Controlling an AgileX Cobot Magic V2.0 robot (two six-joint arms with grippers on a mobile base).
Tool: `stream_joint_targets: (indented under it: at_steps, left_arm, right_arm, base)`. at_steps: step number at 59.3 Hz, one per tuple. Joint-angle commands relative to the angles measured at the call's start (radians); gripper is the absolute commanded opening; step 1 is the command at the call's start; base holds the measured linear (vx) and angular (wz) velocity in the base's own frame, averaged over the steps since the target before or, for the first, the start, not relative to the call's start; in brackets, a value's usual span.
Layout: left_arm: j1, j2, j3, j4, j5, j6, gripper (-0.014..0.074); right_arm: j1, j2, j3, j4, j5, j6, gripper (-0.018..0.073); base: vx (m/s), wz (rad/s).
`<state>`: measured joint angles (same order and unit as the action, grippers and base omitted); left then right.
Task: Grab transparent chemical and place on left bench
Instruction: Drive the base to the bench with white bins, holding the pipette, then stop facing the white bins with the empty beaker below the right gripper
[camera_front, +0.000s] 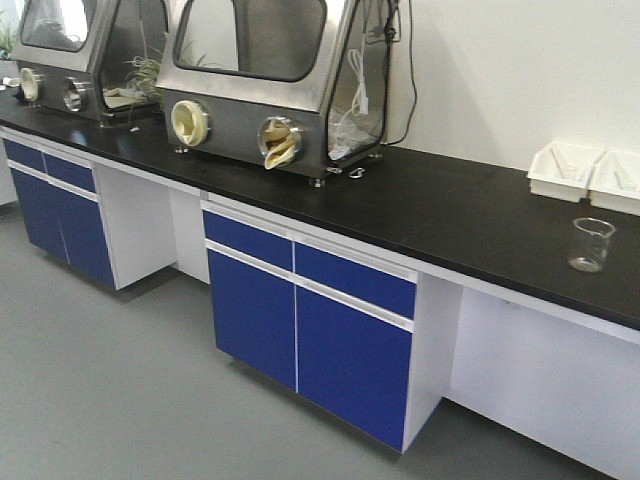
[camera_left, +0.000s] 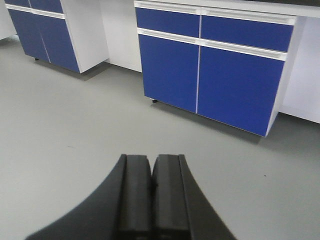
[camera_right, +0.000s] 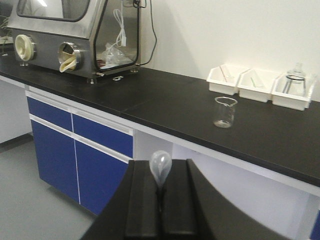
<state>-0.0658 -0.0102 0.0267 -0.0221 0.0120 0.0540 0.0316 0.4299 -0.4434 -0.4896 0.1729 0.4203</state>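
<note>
We see our right claw (camera_right: 160, 194) clamped on the slim clear plastic pipette (camera_right: 160, 167), bulb poking out, facing the long black worktop (camera_right: 170, 107), left claw (camera_left: 151, 185) clenched empty.

The left bench (camera_front: 450, 210) has a matte black top and smooth blue doors; glove box (camera_front: 230, 125) brushed metal; beaker (camera_front: 591, 244) clear glass; transparent chemical (camera_right: 160, 167) glossy clear plastic.

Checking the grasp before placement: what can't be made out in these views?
- Right wrist view: only the bulb of the transparent pipette shows; fingers of the right hand hide its stem.
- Front view: the white trays are cut by the right edge, contents too small.
- Left wrist view: the shut left hand faces blue cabinets; the benchtop is cut off above.
</note>
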Motion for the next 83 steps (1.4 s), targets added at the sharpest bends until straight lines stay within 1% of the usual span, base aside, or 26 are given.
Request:
stream_joint_targets:
  at_steps: [1, 70, 83]
  left_arm:
    - [-0.002, -0.019, 0.016, -0.001, -0.078, -0.008, -0.0003]
    - [-0.002, -0.019, 0.016, -0.001, -0.078, -0.008, -0.0003]
    - [-0.002, -0.019, 0.016, -0.001, -0.078, -0.008, -0.0003]
  right_arm:
    - [-0.002, 0.006, -0.030, -0.010, -0.072, -0.001, -0.0004]
    - [-0.002, 0.006, -0.030, -0.010, -0.072, -0.001, -0.0004]
    - [-0.002, 0.006, -0.030, -0.010, -0.072, -0.001, -0.0004]
  base:
    - [0.23, 0.18]
    - [0.27, 0.06]
    - [0.33, -0.24]
